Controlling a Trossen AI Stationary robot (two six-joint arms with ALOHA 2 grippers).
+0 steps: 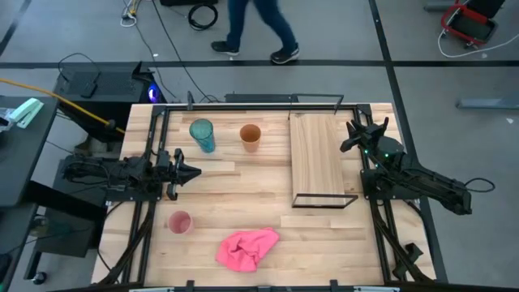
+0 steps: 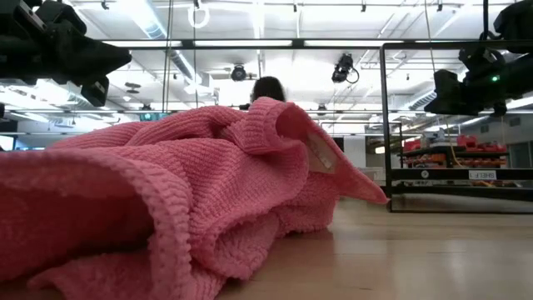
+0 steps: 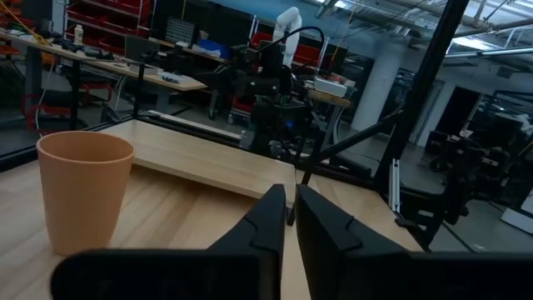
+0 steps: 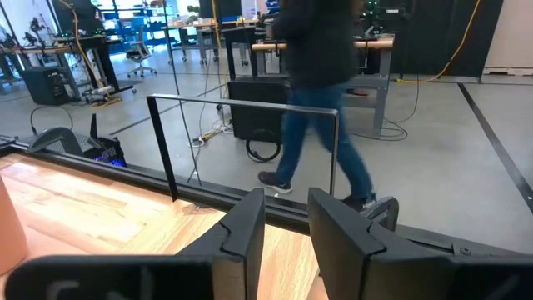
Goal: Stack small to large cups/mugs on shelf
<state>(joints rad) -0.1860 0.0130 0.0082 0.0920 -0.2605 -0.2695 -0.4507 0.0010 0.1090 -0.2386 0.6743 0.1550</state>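
Three cups stand upright on their bases on the plank table. The tall teal cup (image 1: pixel 202 135) and the orange cup (image 1: pixel 250 136) are at the far side, and the small pink cup (image 1: pixel 179 221) is near the left. The shelf (image 1: pixel 318 158), a light board in a black wire frame, lies flat at the right. My left gripper (image 1: pixel 193 172) hovers at the table's left, shut and empty, pointing level toward the right; in its wrist view the orange cup (image 3: pixel 85 190) stands ahead. My right gripper (image 1: pixel 354 134) hangs open beside the shelf's far right corner.
A crumpled pink cloth (image 1: pixel 247 247) lies at the near middle and fills the low view (image 2: pixel 166 192). A person (image 1: pixel 255 28) walks on the floor beyond the far edge. Bare planks lie between the cups and the shelf.
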